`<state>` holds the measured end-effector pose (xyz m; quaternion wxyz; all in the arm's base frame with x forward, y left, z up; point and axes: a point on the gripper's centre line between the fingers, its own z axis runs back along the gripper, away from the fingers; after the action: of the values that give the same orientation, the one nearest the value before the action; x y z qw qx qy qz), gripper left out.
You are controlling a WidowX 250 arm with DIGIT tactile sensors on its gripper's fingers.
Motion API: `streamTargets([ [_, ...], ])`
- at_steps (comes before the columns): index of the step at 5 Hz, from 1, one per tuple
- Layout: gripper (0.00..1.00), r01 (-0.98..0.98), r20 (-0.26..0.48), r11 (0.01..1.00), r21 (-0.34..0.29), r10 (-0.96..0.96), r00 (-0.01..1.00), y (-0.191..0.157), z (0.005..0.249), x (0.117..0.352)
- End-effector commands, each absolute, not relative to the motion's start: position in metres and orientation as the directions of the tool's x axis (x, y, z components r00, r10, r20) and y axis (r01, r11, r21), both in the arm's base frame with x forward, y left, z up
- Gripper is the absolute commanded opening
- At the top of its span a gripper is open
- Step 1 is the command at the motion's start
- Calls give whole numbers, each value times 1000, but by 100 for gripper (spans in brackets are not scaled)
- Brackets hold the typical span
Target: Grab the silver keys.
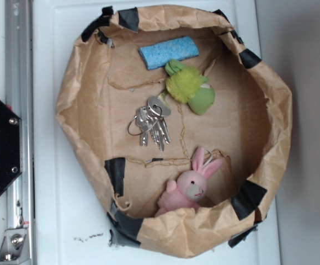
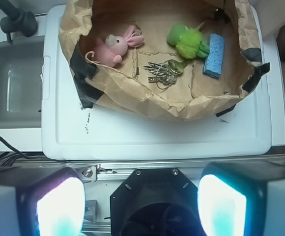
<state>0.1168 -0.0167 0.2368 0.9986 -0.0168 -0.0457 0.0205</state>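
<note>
In paper basin (image 1: 270, 110) | silver keys (image 1: 152, 124) well apart from tool (image 2: 141, 201) | fingers (image 2: 59, 206) spread, empty

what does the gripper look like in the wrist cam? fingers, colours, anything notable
Only the two fingers of the gripper show: broad, rounded-edge grey pads, their faces glowing white-cyan from glare. No cables or markings are visible on them. The arm is not visible in the exterior view.
</note>
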Motion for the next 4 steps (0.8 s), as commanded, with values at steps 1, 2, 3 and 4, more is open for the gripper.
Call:
streamTargets([
  [1, 100, -39, 91, 999, -35, 42, 995, -17, 237, 117],
  [2, 100, -162, 63, 986, 39, 159, 985, -18, 215, 160],
  [3, 100, -224, 66, 973, 51, 220, 973, -13, 201, 180],
  [4, 100, -317, 87, 944, 93, 310, 947, -5, 180, 211],
])
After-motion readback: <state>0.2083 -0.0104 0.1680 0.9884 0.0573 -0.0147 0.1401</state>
